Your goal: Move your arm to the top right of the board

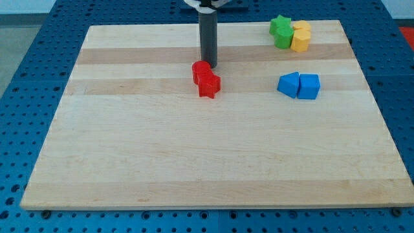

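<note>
My tip [209, 66] is at the upper middle of the wooden board [194, 155], just above and to the right of a red cylinder [201, 70], close to touching it. A red star-shaped block [209, 85] sits against the cylinder's lower right. At the board's top right stand a green star block [280, 26], a green cylinder [284, 40], a yellow block [302, 28] and a yellow cylinder [300, 42], packed together. The tip is well to their left.
Two blue blocks lie side by side at the right middle, a blue wedge-like one [289, 85] and a blue cube-like one [309, 86]. A blue perforated table [26, 52] surrounds the board.
</note>
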